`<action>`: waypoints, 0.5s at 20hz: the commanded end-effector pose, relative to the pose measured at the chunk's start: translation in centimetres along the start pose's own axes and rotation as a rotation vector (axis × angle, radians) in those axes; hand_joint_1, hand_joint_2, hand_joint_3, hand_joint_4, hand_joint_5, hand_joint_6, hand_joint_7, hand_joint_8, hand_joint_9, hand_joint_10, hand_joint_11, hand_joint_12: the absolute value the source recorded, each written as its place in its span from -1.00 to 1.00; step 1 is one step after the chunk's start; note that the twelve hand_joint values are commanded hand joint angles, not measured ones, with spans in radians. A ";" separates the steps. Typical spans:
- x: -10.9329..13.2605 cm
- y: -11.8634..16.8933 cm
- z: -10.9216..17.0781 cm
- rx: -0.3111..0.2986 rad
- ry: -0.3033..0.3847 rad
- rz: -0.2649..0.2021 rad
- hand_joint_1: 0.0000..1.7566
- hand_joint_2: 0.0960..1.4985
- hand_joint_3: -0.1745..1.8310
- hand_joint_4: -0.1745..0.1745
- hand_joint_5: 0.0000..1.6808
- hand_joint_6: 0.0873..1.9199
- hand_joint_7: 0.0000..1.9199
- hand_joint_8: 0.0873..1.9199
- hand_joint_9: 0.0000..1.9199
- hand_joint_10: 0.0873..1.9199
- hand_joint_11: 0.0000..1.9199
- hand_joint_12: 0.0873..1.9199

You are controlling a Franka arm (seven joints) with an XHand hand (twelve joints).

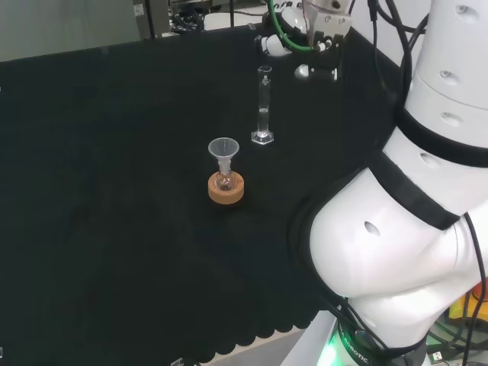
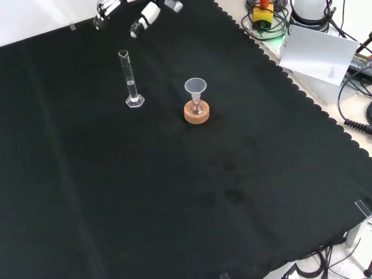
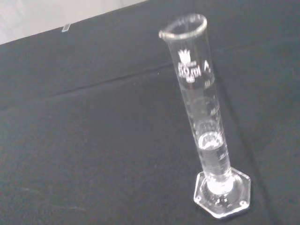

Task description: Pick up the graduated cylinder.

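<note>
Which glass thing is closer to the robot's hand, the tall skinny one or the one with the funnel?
The tall cylinder. It stands just below the hand in the front view; the funnel on its cork ring sits farther off.

Robot hand raised at the far edge of the surface, holding nothing.

In the head view, the robot hand sits at the top, left of the arm's large white links, which stand in the right part of the view. In the front view, the robot hand enters from the top edge, its black and white fingers pointing downward and spread apart, uncurled, clear of the surface.
</note>
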State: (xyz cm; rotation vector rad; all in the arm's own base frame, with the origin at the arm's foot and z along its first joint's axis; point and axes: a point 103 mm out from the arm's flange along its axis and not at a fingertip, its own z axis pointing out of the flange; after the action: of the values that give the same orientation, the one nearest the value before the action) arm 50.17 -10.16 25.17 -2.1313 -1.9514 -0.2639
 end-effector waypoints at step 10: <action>-3.3 0.3 4.2 -0.067 0.264 -0.066 -0.29 0.49 -1.00 -0.24 -0.48 -1.00 -0.78 -0.39 -0.60 -0.38 -0.86 0.41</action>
State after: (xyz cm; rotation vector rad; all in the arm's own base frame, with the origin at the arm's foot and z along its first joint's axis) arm 50.62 -11.23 21.90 -2.0231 -1.9234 -0.4716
